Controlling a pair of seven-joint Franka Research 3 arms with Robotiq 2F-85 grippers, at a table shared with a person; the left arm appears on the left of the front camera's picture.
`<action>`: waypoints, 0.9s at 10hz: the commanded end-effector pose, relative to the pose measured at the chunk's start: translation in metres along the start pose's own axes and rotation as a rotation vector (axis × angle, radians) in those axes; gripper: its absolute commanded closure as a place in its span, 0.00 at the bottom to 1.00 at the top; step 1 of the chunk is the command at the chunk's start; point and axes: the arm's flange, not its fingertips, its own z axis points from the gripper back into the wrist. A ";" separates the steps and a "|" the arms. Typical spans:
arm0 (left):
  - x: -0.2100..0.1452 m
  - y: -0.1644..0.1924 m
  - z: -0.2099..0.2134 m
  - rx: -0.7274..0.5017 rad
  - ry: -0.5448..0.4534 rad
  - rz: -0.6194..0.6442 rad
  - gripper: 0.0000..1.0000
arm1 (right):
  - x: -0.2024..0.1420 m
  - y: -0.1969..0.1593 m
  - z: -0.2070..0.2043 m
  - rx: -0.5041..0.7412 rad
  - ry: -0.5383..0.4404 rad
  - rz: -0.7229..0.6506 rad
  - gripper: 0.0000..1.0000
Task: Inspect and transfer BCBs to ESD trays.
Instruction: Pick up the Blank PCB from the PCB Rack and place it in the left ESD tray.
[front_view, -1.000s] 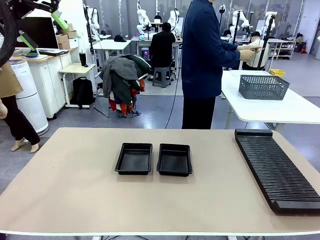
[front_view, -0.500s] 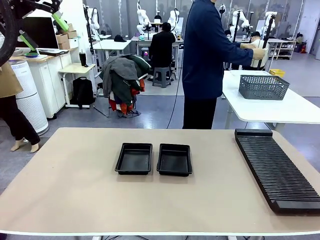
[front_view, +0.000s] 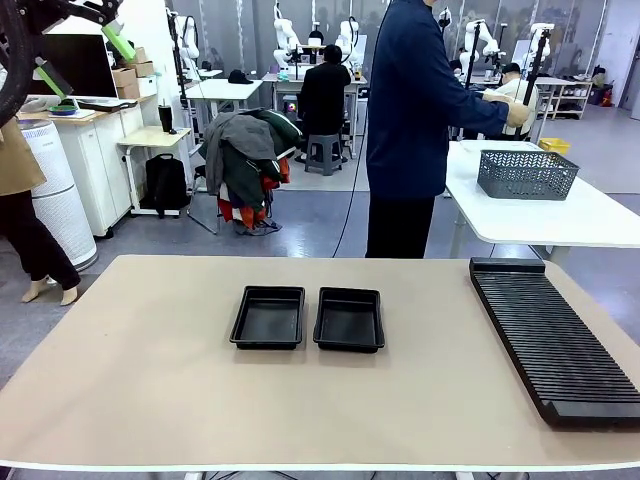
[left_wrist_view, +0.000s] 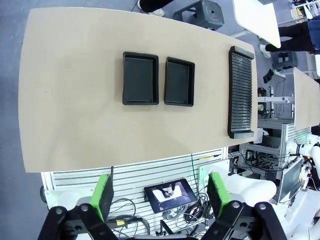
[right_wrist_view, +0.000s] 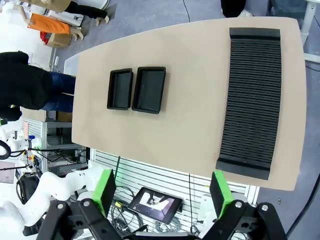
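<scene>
Two empty black ESD trays sit side by side at the table's middle, one on the left (front_view: 268, 317) and one on the right (front_view: 349, 320). From high above, the left wrist view shows both trays (left_wrist_view: 140, 78) (left_wrist_view: 179, 82), and so does the right wrist view (right_wrist_view: 120, 89) (right_wrist_view: 148, 90). The BCBs are out of view. My left gripper (left_wrist_view: 161, 196) hangs open far above the table, and it shows at the top left of the front view (front_view: 88, 62). My right gripper (right_wrist_view: 162, 191) is also open and high up. Neither holds anything.
A long black ribbed rack (front_view: 555, 345) lies along the table's right side. A person in a dark blue coat (front_view: 410, 100) stands at the far edge, turned away, a hand (front_view: 516, 110) reaching over a white side table with a grey mesh basket (front_view: 527, 173).
The person's arm has stretched farther right, over the side table. Both arms and the trays have stayed still.
</scene>
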 end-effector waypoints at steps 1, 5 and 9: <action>0.004 -0.003 0.002 0.032 0.023 -0.012 0.00 | -0.001 0.000 -0.004 -0.020 -0.009 0.011 0.00; 0.007 -0.006 0.002 0.051 0.027 -0.047 0.00 | 0.002 0.002 -0.007 -0.013 0.000 0.021 0.00; 0.007 -0.010 0.002 0.066 0.026 -0.095 0.00 | -0.001 0.002 -0.008 -0.013 -0.003 0.022 0.00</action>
